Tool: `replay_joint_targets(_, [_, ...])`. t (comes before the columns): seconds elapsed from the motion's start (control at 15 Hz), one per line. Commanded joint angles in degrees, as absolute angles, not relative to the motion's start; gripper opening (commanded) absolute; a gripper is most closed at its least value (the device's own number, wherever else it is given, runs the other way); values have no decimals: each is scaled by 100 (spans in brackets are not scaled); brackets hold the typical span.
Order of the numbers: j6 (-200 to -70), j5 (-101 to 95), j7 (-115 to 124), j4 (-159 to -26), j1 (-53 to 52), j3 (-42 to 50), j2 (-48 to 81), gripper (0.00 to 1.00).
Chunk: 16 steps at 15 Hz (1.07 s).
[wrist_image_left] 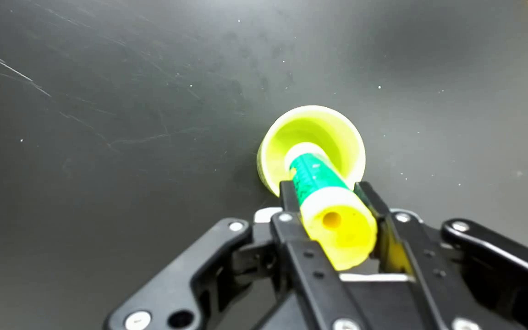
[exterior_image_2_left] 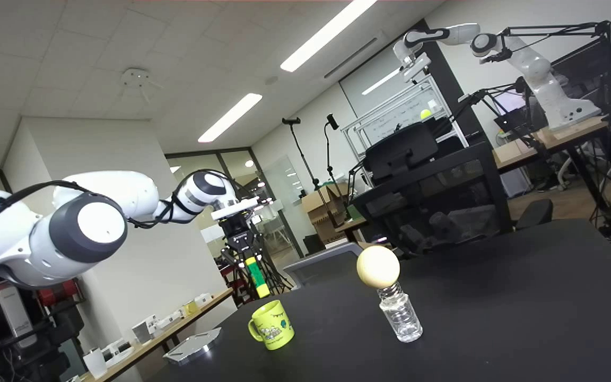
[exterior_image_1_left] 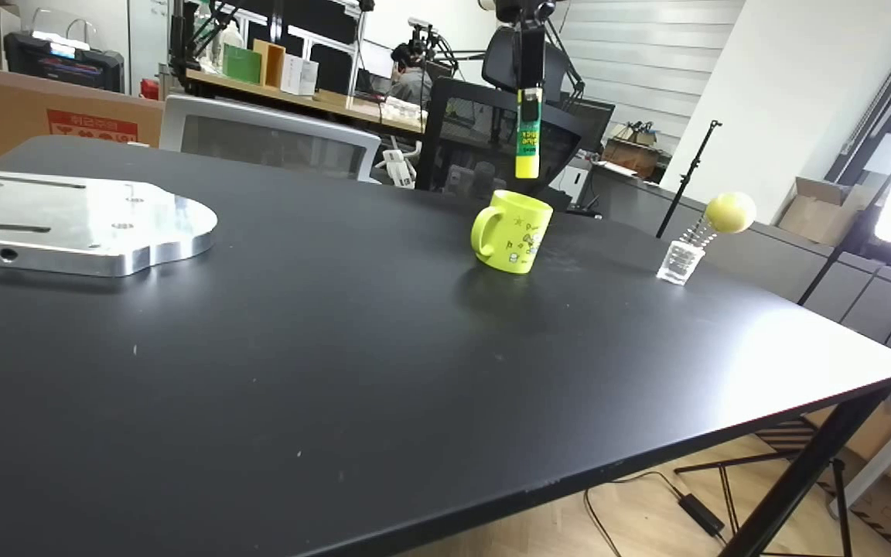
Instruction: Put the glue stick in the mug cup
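The glue stick point(exterior_image_1_left: 528, 147) is held upright in my gripper point(exterior_image_1_left: 530, 100) above the lime mug cup point(exterior_image_1_left: 521, 236). In an exterior view, the glue stick point(exterior_image_2_left: 257, 276) tilts in the picture, with its lower end just above the rim of the mug cup point(exterior_image_2_left: 273, 326). The gripper point(exterior_image_2_left: 251, 259) shows there too. In the wrist view, the gripper point(wrist_image_left: 326, 185) has its fingers on both sides of the glue stick point(wrist_image_left: 314, 176). The stick's far end overlaps the opening of the mug cup point(wrist_image_left: 312, 123). The mug stands upright and its handle is hidden in the wrist view.
A clear holder point(exterior_image_1_left: 680, 263) with a yellow ball point(exterior_image_1_left: 730, 212) stands on the dark table point(exterior_image_1_left: 353, 371), apart from the mug. A silver metal plate point(exterior_image_1_left: 82, 224) lies at the table's other side. Chairs point(exterior_image_2_left: 433, 201) stand at the table's edge.
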<state>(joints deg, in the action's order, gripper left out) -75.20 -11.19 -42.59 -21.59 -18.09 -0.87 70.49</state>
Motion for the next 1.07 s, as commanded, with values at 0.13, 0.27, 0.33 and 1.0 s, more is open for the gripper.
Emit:
replay_joint_targets(0.13, [-7523,-1015,-4319,-1985,-1739,-108,7302,9])
replay_joint_targets(0.27, [-7536,-992,-4333,-1973,-1725,-116,7390,9])
replay_joint_targets(0.33, [-7558,-970,-4334,-1965,-1714,-122,7435,9])
replay_joint_targets(1.0, [-7917,-811,-4460,-1924,-1430,-152,7885,59])
